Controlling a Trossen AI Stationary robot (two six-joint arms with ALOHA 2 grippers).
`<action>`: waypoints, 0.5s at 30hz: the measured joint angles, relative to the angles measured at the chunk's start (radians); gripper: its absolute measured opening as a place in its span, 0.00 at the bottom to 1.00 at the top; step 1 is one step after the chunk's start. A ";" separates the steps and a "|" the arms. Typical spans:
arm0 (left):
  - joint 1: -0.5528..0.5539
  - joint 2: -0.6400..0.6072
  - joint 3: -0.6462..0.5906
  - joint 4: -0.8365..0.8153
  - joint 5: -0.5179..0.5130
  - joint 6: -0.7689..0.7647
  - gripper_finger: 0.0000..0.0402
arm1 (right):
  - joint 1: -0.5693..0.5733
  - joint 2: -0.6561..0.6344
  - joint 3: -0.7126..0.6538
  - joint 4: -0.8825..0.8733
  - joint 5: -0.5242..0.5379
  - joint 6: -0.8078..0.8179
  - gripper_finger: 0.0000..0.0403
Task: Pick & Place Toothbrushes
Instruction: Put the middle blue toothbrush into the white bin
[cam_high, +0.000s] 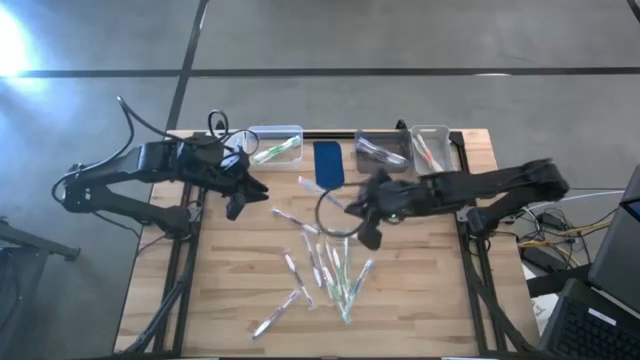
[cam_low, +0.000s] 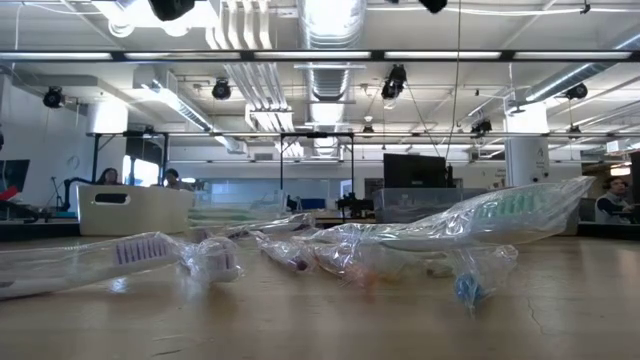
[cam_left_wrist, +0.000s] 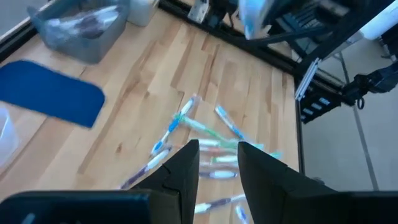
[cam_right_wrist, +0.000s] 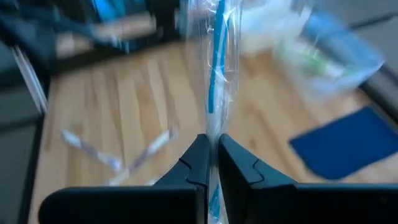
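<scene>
From overhead I see a grey concrete floor (cam_high: 420, 35) crossed by dark seams, with glare at the upper left of the frame. At table height, an open ceiling (cam_low: 320, 40) with strip lights and silver ducts (cam_low: 330, 25) fills the upper frame. Far desks hold what may be monitors (cam_low: 415, 172).

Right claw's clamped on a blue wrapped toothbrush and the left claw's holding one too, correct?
Not quite. The right claw is shut on the blue wrapped toothbrush, but the left wrist view shows the left claw empty, fingers apart above the loose toothbrushes.
</scene>
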 joint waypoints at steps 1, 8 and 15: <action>0.000 0.007 0.000 0.021 -0.001 0.001 0.29 | 0.001 -0.020 -0.005 0.027 0.016 -0.004 0.03; 0.000 0.078 0.000 0.202 -0.002 0.063 0.29 | 0.002 -0.099 -0.023 0.335 0.051 -0.153 0.03; 0.000 0.139 0.000 0.619 0.000 0.216 0.33 | 0.002 -0.119 -0.025 0.512 0.044 -0.251 0.03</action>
